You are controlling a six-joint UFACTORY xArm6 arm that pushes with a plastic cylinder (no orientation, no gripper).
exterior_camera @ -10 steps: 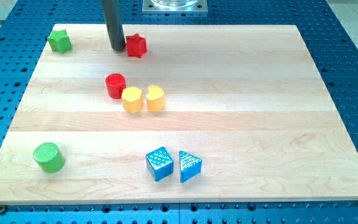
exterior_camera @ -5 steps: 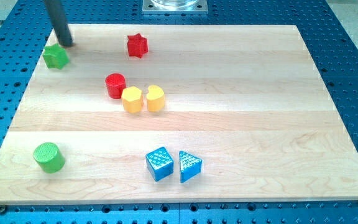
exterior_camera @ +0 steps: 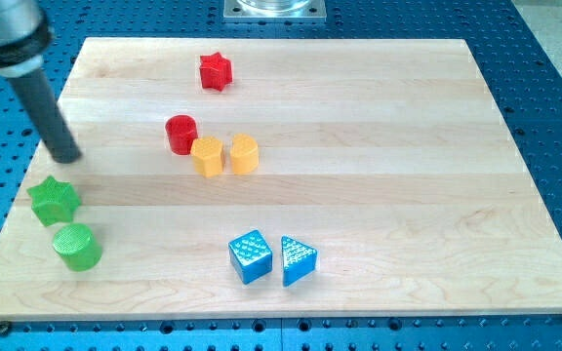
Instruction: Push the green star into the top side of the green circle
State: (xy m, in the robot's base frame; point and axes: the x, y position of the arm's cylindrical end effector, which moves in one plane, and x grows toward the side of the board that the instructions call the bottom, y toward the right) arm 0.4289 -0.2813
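The green star (exterior_camera: 54, 201) lies near the board's left edge, directly above the green circle (exterior_camera: 76, 247) and almost touching its top side. My tip (exterior_camera: 64, 155) is on the board just above the star, a little to its right, with a small gap between them. The rod rises from there toward the view's top left.
A red star (exterior_camera: 216, 71) sits near the top. A red cylinder (exterior_camera: 181, 134), a yellow hexagon (exterior_camera: 207, 156) and a yellow block (exterior_camera: 244, 154) cluster at the middle. A blue cube (exterior_camera: 251, 256) and a blue triangle (exterior_camera: 298, 260) sit at the bottom. The board's left edge (exterior_camera: 8, 219) is close to the green blocks.
My tip swept left from beside the red star, then down the left side. The green star went from the top left corner down to just above the green circle.
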